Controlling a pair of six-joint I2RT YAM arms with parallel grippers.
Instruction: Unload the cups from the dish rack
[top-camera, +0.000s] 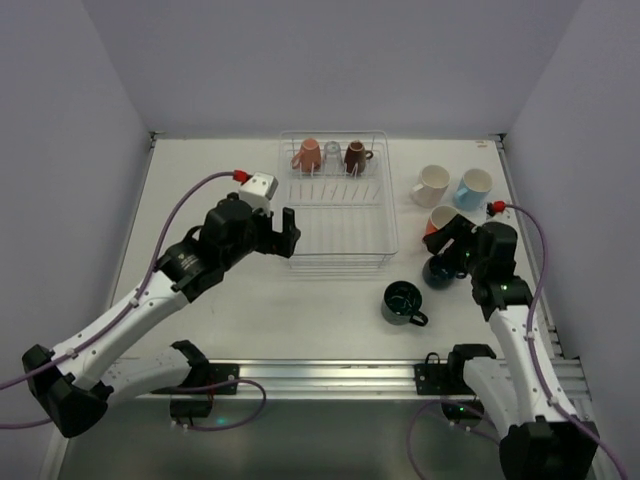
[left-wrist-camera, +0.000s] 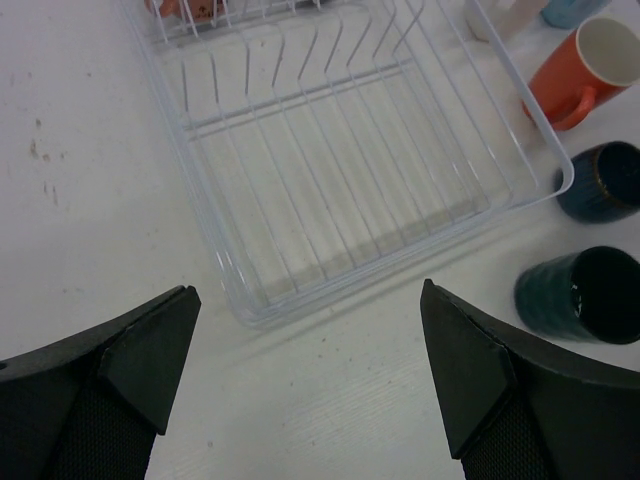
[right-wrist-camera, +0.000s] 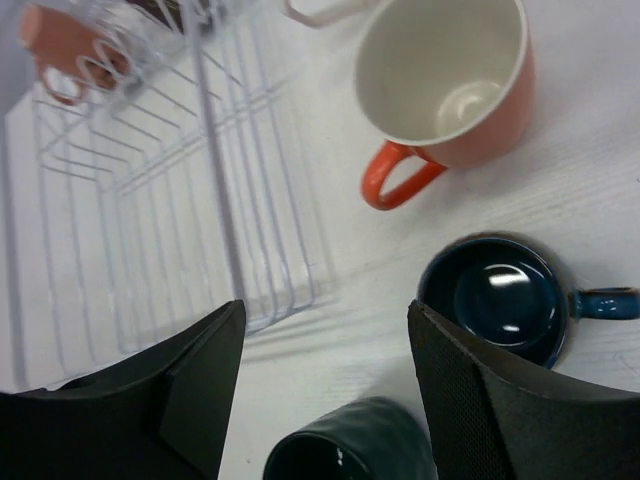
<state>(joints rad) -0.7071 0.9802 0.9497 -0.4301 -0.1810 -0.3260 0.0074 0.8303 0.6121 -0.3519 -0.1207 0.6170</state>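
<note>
Three cups sit on the tines at the far end of the rack (top-camera: 340, 238): a pink cup (top-camera: 306, 156), a glass (top-camera: 332, 153) and a brown cup (top-camera: 356, 156), side by side. Five more stand on the table (top-camera: 200, 170) to its right: cream cup (top-camera: 431, 185), blue cup (top-camera: 473, 188), orange cup (top-camera: 441, 220), navy cup (top-camera: 440, 272) and green cup (top-camera: 401, 302). My right gripper (right-wrist-camera: 325, 335) hangs just beside the navy cup, jaws spread with nothing between them. If I lift carelessly, I judge a finger could clip its rim or handle and skid it into the orange one. My left gripper (left-wrist-camera: 310, 300), jaws wide and empty, faces the rack's near corner. That thin white wire looks light, so a nudge would shove it. The glazed cups are smooth and rounded, the glass clear and slick, and handles may snag on tines.
</note>
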